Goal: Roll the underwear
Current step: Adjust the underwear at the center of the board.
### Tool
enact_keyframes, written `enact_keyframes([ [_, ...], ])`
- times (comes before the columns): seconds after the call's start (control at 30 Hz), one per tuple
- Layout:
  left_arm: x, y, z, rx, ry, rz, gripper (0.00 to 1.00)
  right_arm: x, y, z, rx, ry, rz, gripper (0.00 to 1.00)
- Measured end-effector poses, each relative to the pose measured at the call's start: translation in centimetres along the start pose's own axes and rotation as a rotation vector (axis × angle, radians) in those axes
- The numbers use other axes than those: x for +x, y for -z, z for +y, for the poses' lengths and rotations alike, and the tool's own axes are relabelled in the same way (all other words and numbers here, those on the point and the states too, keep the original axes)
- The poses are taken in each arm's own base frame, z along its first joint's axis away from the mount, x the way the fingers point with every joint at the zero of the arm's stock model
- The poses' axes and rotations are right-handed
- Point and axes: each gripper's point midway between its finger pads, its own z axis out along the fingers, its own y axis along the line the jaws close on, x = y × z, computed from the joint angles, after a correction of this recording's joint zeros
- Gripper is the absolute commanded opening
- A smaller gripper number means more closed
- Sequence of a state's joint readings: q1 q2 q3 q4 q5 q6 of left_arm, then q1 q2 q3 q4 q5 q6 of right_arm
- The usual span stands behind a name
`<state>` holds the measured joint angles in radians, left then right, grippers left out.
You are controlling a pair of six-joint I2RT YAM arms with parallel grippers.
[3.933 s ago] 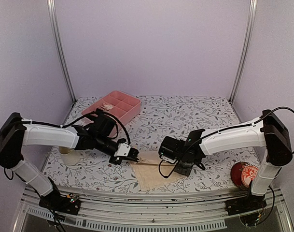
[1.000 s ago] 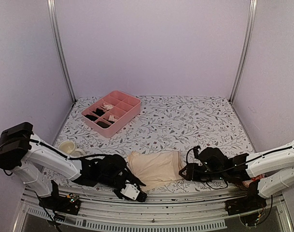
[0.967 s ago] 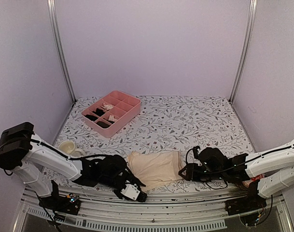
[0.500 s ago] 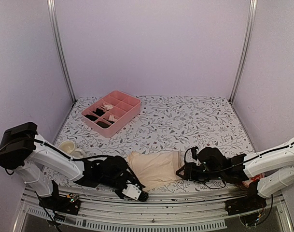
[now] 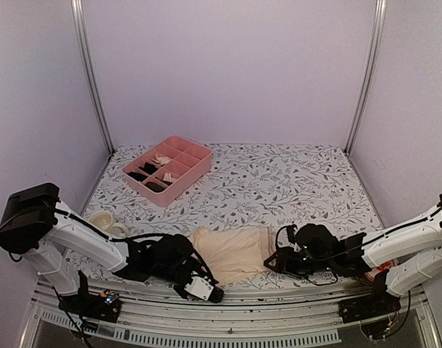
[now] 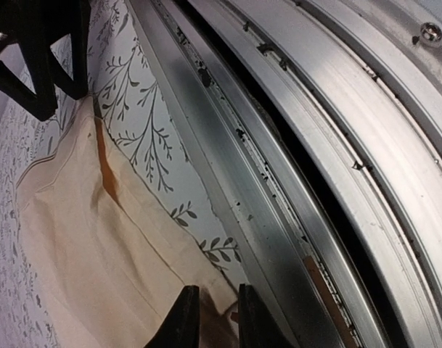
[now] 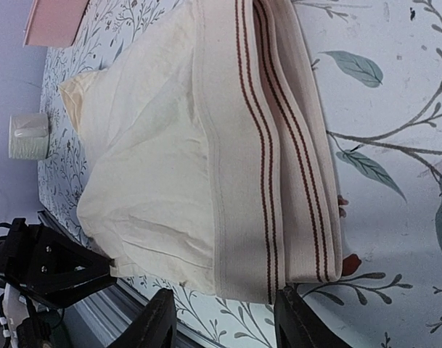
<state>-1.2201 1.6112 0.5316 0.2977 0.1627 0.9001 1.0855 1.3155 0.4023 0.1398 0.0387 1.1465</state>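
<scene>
Peach-beige cloth underwear with a red-striped waistband lies at the near edge of the floral-patterned table. Around its near corner the left gripper stands narrow; whether it pinches, I cannot tell. At the waistband end the right gripper stands open.

The underwear is a single pale peach-beige garment lying folded on the desk, close to its near edge. It is soft and lightly creased, with a broad cream waistband at its right end carrying thin dark red stripes. Seams run across the thin cloth, and its near corner reaches almost to the desk's front edge.
</scene>
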Motion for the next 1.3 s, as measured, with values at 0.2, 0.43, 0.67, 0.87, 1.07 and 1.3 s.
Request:
enact_keyframes([
  [0.2, 0.1, -0.1, 0.0, -0.002, 0.002, 0.006, 0.11, 0.4, -0.3, -0.4, 0.011, -0.005, 0.016, 0.47],
  [0.43, 0.3, -0.2, 0.0, -0.003, 0.009, 0.016, 0.00, 0.8, -0.3, -1.2, 0.018, -0.018, 0.026, 0.47],
  [0.67, 0.3, -0.2, 0.0, -0.003, 0.009, 0.015, 0.00, 1.1, 0.1, -0.5, -0.005, -0.018, 0.028, 0.47],
  [0.87, 0.3, -0.2, 0.0, -0.002, 0.010, 0.014, 0.00, 1.3, -0.5, -0.8, 0.005, -0.024, 0.033, 0.46],
  [1.07, 0.3, -0.2, 0.0, -0.001, 0.010, 0.014, 0.00, 1.3, -0.6, -0.7, -0.006, -0.037, 0.029, 0.46],
  [1.3, 0.2, -0.2, -0.1, 0.003, 0.010, 0.011, 0.00, 1.2, -0.5, -0.8, -0.031, -0.074, 0.013, 0.44],
])
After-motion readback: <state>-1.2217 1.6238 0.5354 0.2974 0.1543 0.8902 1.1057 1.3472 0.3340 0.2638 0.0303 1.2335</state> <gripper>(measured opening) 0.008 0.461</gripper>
